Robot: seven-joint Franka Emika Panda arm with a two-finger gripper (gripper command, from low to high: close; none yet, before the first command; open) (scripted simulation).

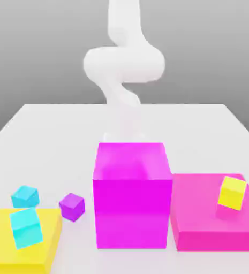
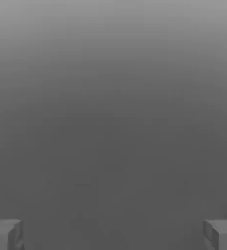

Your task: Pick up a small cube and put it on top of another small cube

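Observation:
Two small cyan cubes sit at the exterior view's left. One small cube rests on the white table, and the other small cube lies tilted on a flat yellow slab just in front of it. My white arm comes down behind the big magenta block, far from both cubes. In the hand view my gripper is open, its grey fingertips standing wide apart with nothing between them against plain grey.
A small purple cube lies between the cyan cubes and the magenta block. At the exterior view's right, a small yellow cube sits on a flat magenta slab. The white table stretches back behind them.

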